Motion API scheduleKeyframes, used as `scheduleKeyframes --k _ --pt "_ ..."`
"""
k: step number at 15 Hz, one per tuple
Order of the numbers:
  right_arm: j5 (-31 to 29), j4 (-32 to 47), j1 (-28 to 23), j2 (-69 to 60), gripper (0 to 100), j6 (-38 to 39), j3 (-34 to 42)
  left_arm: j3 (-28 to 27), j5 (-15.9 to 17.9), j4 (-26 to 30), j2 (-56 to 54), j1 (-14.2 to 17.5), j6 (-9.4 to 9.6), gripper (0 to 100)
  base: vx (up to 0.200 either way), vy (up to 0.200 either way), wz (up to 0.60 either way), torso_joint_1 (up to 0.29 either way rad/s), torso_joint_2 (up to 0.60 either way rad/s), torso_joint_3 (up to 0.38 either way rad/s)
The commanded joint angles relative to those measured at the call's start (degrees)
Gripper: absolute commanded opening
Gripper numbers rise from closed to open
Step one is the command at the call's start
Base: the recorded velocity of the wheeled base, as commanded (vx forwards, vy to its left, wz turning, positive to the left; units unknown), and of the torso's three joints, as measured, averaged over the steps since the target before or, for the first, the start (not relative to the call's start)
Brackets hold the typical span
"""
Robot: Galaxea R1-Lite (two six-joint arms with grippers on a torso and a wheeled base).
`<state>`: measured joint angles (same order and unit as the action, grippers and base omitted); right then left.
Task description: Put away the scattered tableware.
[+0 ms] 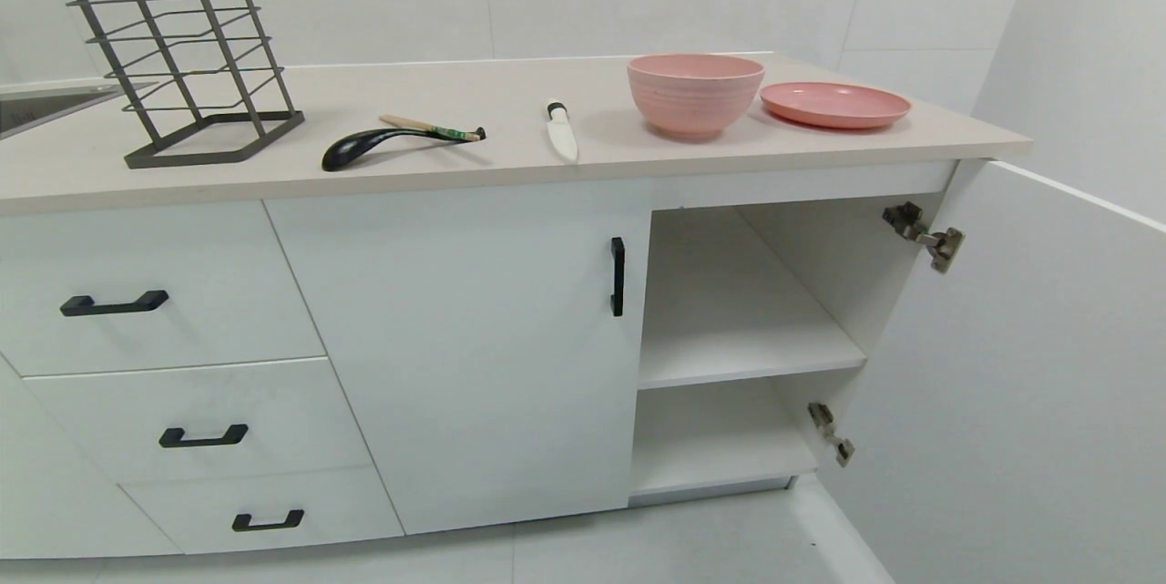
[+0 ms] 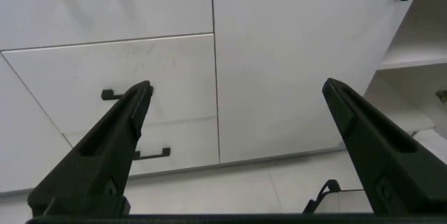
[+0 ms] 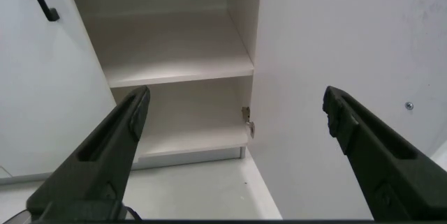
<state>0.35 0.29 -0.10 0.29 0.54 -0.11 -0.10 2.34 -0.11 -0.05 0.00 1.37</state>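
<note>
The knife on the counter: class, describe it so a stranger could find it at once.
Start at the beige countertop. Near its front edge, between the black spoon and the pink bowl, lies the knife. It alone is white and tapered, with a short black end.

Left claw point(image 2: 237, 91) and right claw point(image 3: 237, 98) (both empty) with fingers wide apart.

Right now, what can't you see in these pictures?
- Inside of the pink bowl, head view: its own wall hides the bottom.
- Inside the three drawers, head view: shut fronts cover them.
- Behind the closed door, head view: the door blocks it.
- The sink, head view: cut off by the left edge.
</note>
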Motion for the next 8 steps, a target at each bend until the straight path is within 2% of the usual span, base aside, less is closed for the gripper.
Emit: scheduleKeyframes --k 1,5,8 --pt "0.0 -0.03 0.01 0.15 100 -0.01 0.02 0.01 -0.14 -0.07 0.05 0.0 -0.05 100 0.0 0.0 0.0 0.0 0.0 0.0" --pt "-0.09 -0.03 0.01 0.15 100 -0.18 0.02 0.01 -0.41 0.02 0.05 0.0 0.04 100 0.0 0.0 0.0 0.0 0.0 0.0" --pt "-0.18 0.06 0.01 0.15 100 -0.18 -0.07 0.1 -0.49 0.02 0.05 0.0 -0.05 100 0.0 -0.2 0.0 0.001 0.0 -0.001"
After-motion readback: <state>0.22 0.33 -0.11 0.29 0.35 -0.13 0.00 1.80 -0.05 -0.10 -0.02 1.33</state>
